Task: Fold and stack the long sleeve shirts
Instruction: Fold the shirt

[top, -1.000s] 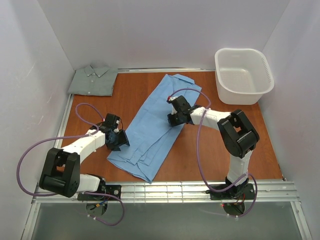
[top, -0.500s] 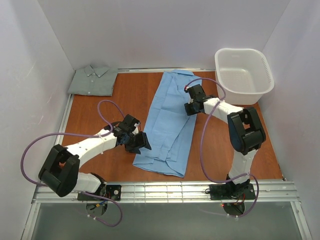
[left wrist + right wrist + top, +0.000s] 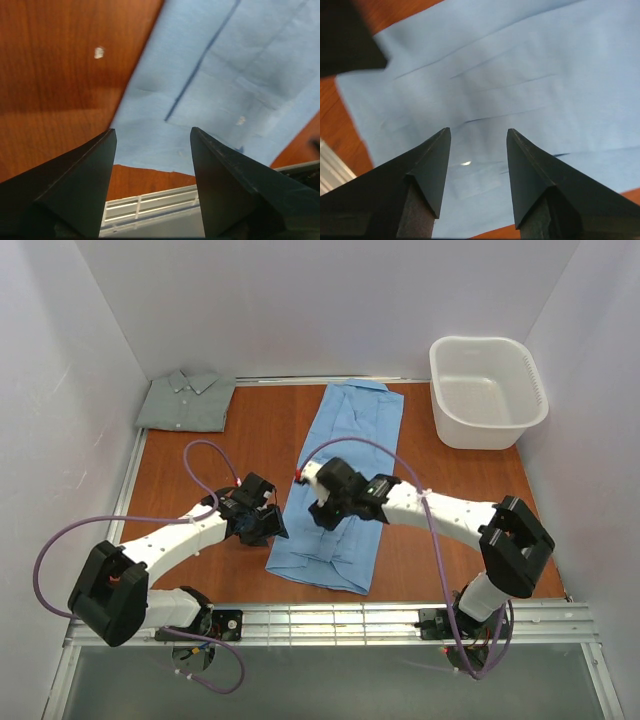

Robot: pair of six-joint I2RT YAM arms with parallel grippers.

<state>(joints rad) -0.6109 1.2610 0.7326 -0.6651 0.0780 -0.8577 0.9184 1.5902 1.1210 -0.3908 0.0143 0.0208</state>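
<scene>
The light sky-blue long sleeve shirt (image 3: 352,430) lies folded into a long narrow strip, running from the back of the table toward the near edge. The grey-green shirt (image 3: 186,400) sits folded at the back left corner, collar up. My left gripper (image 3: 270,528) hovers at the strip's near left edge. In the left wrist view it (image 3: 152,132) is open and empty, with blue cloth (image 3: 225,75) ahead. My right gripper (image 3: 323,508) is over the middle of the strip. The right wrist view shows it (image 3: 477,131) open just above the cloth (image 3: 520,60), holding nothing.
A white plastic basket (image 3: 487,390) stands at the back right. A metal rail (image 3: 330,620) runs along the near edge, also seen as the rail (image 3: 150,205) below the left fingers. White walls close in the table on three sides.
The right gripper let go at the shirt's far end and swung back over its middle, jaws wider. The left gripper drew slightly left off the cloth. The strip now lies straighter.
</scene>
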